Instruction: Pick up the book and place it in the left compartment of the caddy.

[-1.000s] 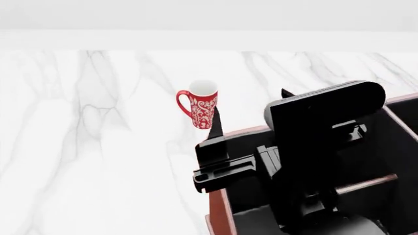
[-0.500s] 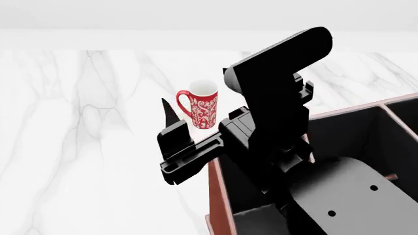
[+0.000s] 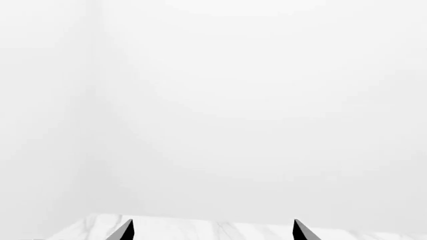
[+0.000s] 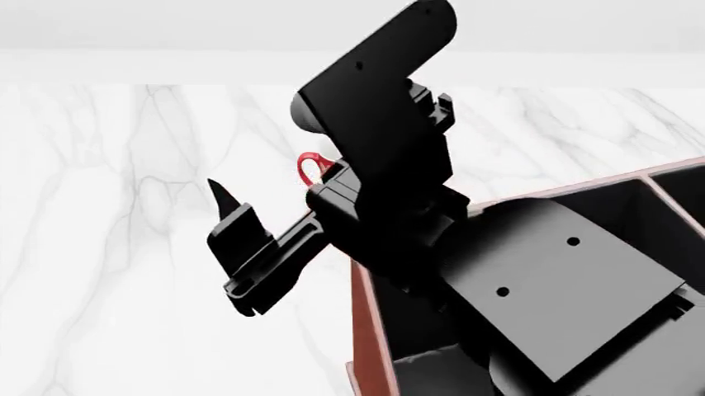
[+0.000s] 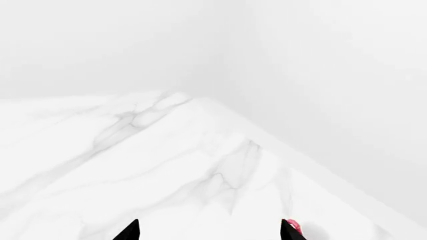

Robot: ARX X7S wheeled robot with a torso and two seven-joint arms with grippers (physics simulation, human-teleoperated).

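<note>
Your left gripper (image 3: 210, 231) points at blank wall, tips apart and empty, out of the way. Your right gripper (image 5: 210, 231), tips apart with nothing between them, is raised left of the caddy (image 4: 371, 330); its arm hides the mug (image 4: 310, 167). The book shows nowhere, perhaps inside the left compartment (image 4: 410, 326).

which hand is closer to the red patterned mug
Right. The right hand has the red patterned mug just beside one fingertip; the left hand faces a blank wall, no mug in view.
</note>
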